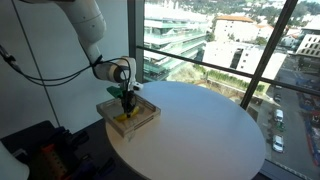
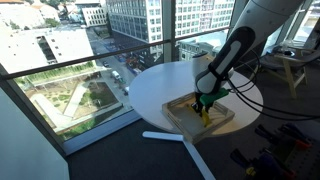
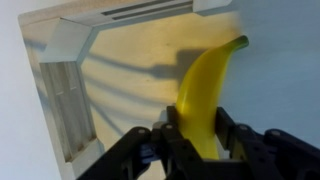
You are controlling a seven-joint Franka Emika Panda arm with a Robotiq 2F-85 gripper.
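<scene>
A yellow banana [image 3: 205, 90] lies in a shallow wooden tray [image 3: 120, 60], its tip pointing up and to the right in the wrist view. My gripper [image 3: 198, 128] is shut on the banana's middle, with the black fingers [image 3: 170, 125] pressed against both its sides. In both exterior views the gripper [image 1: 126, 98] [image 2: 205, 103] reaches straight down into the tray [image 1: 145, 118] [image 2: 222, 122], which sits on the round white table [image 1: 200, 130] [image 2: 160, 90]. A little yellow shows under the fingers there.
The tray has a slatted section [image 3: 68, 100] along one side. Floor-to-ceiling windows [image 1: 220, 40] stand close behind the table. Dark equipment [image 1: 45, 150] sits on the floor beside it, and a chair [image 2: 290, 65] stands further back.
</scene>
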